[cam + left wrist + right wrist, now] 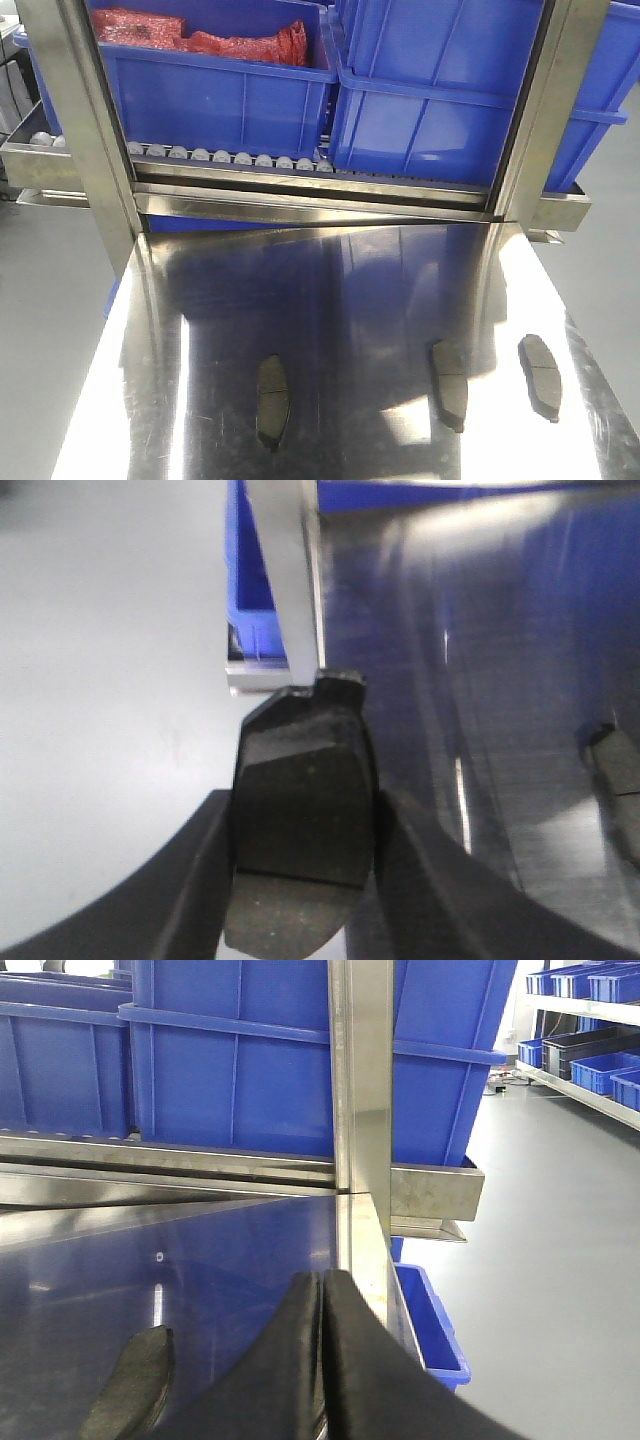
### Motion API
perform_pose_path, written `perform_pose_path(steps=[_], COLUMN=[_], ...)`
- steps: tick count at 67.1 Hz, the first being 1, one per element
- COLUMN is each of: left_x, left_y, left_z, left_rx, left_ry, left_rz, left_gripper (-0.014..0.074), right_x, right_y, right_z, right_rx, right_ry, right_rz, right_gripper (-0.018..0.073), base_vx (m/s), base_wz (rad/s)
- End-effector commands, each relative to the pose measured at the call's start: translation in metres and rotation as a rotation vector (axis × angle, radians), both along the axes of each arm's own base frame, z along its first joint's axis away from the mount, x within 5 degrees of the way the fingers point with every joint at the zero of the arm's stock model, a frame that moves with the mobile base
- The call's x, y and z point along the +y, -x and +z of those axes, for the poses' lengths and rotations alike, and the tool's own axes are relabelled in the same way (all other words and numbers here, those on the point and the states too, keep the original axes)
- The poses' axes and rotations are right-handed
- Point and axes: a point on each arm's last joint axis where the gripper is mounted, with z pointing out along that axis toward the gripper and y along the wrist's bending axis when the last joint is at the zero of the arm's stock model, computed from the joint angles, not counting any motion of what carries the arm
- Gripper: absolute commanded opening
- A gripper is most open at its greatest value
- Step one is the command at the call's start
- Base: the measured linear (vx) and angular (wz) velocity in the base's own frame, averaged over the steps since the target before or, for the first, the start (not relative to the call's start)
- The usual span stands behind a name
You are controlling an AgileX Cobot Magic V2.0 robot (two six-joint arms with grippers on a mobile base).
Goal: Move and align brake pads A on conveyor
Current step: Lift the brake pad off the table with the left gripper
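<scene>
**Left fingers hold a pad at the bench's left edge; conveyor out of sight**

Your left fingers are clamped on one pad. They grip its long sides, so its flat face looks up at the wrist camera and its notched end points away from you. That hold keeps the pad's long axis in line with the fingers, which should make squaring it on a belt easier. Your right fingers are pressed together with nothing between them, low over the bench.

Three more pads lie flat on the bench, well apart, with their long axes running roughly away from you: the left pad, middle pad and right pad. The conveyor shows in no view, so you cannot yet judge the set-down spot.

Mind the edges. The held pad sits about over the bench's left edge, with the left post and a blue bin straight ahead. The rack closes the far side of the bench. The open room is to the left, over bare floor, and a slip there would drop the pad off the bench. Your right fingers have the right post just ahead and a pad, probably the middle one, close on their left. Their free side is outward, past the bench's right edge.
</scene>
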Motion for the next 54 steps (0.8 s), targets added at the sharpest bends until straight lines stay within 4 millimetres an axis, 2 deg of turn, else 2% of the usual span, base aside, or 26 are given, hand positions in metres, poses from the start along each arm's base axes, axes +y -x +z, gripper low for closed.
perform_pose_path(steps=[1, 9, 26, 39, 47, 54], left_x=[0.012, 0.025, 0.038, 0.040, 0.041, 0.043], left_y=[0.019, 0.049, 0.101, 0.119, 0.125, 0.129], left_z=[0.008, 0.000, -0.040, -0.070, -0.081, -0.083], left_rx=[-0.126, -0.208, -0.355, -0.388, -0.401, -0.440], left_ry=[0.011, 0.062, 0.232, 0.228, 0.201, 0.165], left_rz=[0.002, -0.015, -0.114, -0.207, -0.244, -0.281], left_gripper=[-0.0007, -0.0007, -0.0007, -0.0007, -0.0007, -0.0007], right_x=[0.000, 0.000, 0.000, 0.000, 0.000, 0.000], right_y=[0.000, 0.000, 0.000, 0.000, 0.000, 0.000], right_z=[0.005, 0.005, 0.005, 0.005, 0.005, 0.005], right_rx=[-0.080, -0.080, -0.080, -0.080, -0.080, -0.080], right_ry=[0.005, 0.005, 0.005, 0.005, 0.005, 0.005], right_rz=[-0.002, -0.002, -0.002, -0.002, -0.002, -0.002], right_gripper=[-0.0007, -0.0007, -0.0007, -0.0007, -0.0007, -0.0007], base_vx=[0.00, 0.00, 0.00, 0.00, 0.00, 0.00], base_wz=[0.00, 0.00, 0.00, 0.00, 0.00, 0.00])
